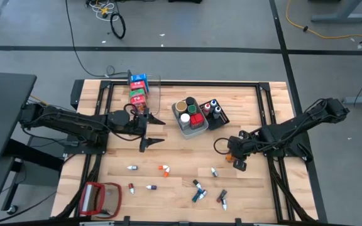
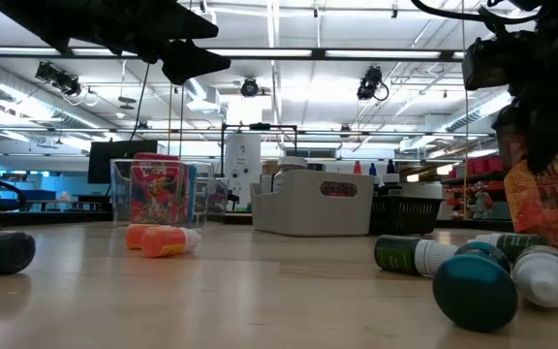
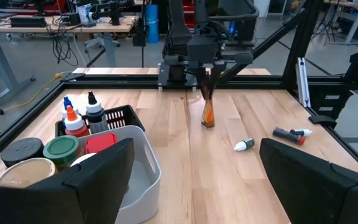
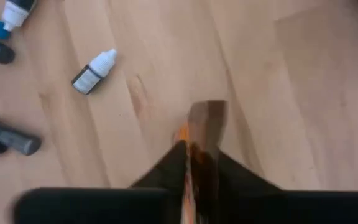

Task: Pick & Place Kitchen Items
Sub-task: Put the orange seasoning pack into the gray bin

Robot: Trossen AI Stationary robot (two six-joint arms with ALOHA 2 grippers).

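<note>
- Orange packet [image 1: 239, 164] pinched upright in the right claw [image 1: 236, 161].
- Small bottles [image 1: 197, 190] lie scattered on the tabletop [image 1: 181, 157].
- Cartons [image 1: 138, 88] stand in a row; jars [image 1: 190, 110] grouped beside.

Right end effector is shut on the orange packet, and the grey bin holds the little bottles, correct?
Not quite. The right end effector is shut on the orange packet, but the bottles stand in the black bin; the grey bin holds jars. High view shows it.

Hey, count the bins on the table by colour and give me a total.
Clear bin: 1
Grey bin: 1
Black bin: 1
Total: 3
</note>
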